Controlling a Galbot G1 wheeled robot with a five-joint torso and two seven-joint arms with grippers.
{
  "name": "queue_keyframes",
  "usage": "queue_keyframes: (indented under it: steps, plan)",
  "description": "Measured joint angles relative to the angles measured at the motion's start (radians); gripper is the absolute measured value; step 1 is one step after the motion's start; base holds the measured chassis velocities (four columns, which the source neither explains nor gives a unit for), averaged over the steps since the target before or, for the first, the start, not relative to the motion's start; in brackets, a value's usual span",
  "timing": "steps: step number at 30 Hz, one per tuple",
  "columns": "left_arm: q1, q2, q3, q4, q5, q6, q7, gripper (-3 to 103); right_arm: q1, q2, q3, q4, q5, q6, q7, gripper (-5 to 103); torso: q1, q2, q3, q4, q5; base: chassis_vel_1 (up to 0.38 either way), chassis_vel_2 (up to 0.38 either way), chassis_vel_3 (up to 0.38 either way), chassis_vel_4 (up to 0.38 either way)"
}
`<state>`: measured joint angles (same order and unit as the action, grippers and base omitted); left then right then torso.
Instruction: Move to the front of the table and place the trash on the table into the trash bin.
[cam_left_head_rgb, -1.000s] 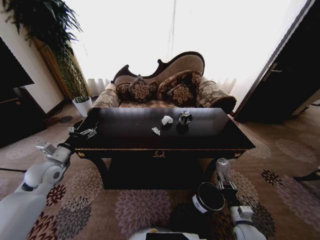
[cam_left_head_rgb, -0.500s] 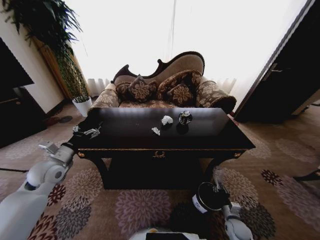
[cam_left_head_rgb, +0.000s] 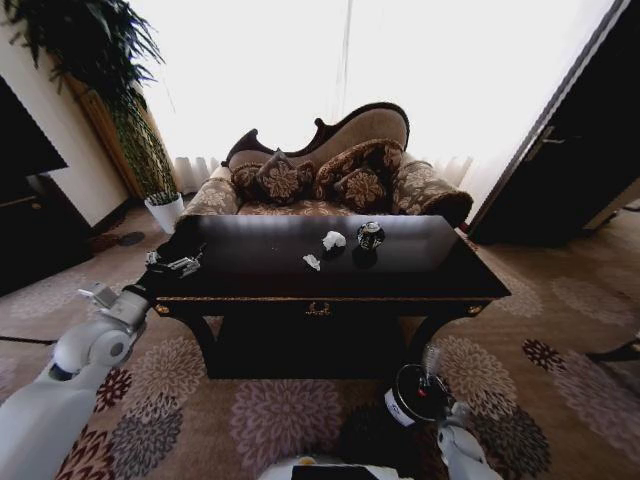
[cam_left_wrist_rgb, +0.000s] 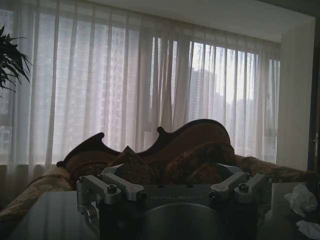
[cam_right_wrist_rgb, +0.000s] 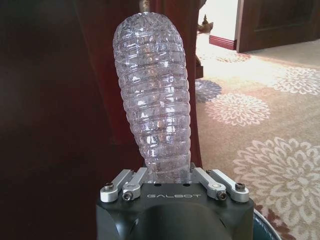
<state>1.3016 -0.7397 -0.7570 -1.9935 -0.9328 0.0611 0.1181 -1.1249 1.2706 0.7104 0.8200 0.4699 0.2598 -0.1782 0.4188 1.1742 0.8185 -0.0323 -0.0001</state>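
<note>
The robot is standing at the near side of the large rectangular dark wood table (cam_left_head_rgb: 330, 262) with its glossy top, curved legs and small gold emblem on the front rail. Behind the table, on the far side, a patterned brown sofa (cam_left_head_rgb: 330, 170) with cushions is sitting in front of bright sheer curtains (cam_left_wrist_rgb: 150, 85).

The right gripper (cam_right_wrist_rgb: 172, 172) is pinching the lower end of a ribbed clear plastic bottle (cam_right_wrist_rgb: 154, 100), its fingers pressing against the bottle on both sides. In the head view that gripper (cam_left_head_rgb: 432, 378) is hanging low at the near right, its fingers over the opening of the small black cylindrical trash bin (cam_left_head_rgb: 412, 395) with a white label, which is standing on the flowered carpet (cam_left_head_rgb: 280, 410) in front of the table's right leg. The bottle (cam_left_head_rgb: 431, 358) is pointing upward, above the bin's right rim.

The left gripper (cam_left_head_rgb: 178, 265) is hovering at the table's left near corner, its fingers spread apart and holding nothing; the left wrist view is showing its finger links (cam_left_wrist_rgb: 107, 189) splayed wide over the tabletop.

Near the middle of the table a wrinkly white paper wad (cam_left_head_rgb: 333, 240) is lying beside a small dark shiny round object (cam_left_head_rgb: 370, 236) to its right, and a smaller white paper scrap (cam_left_head_rgb: 312, 262) is lying nearer the robot. A potted plant in a white pot (cam_left_head_rgb: 165, 210) is standing at the far left.
</note>
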Motion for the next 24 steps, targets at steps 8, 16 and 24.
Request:
queue_keyframes:
  steps: [8, 16, 24]
  plan:
    - [0.0, 0.0, 0.0, 0.0, 0.0, 0.001, 0.0, 100, 0.095, -0.006, 0.004, -0.156, 0.007, 0.008, -0.009, 25, 0.0, 0.0, 0.0, -0.0001, 0.0002, 0.0, 0.0, 0.0, 0.0]
    - [0.0, 0.0, 0.0, 0.0, 0.0, 0.001, -0.001, 100, 0.105, -0.023, 0.014, -0.213, 0.046, 0.001, -0.021, 22, 0.0, 0.0, 0.0, -0.0002, 0.0001, 0.0, 0.0, 0.0, 0.0]
    - [0.0, 0.0, 0.0, 0.0, 0.0, 0.001, -0.001, 100, 0.083, -0.018, 0.023, -0.186, 0.051, -0.012, -0.016, 48, 0.0, 0.0, 0.0, -0.0002, 0.0001, 0.0, 0.0, 0.0, 0.0]
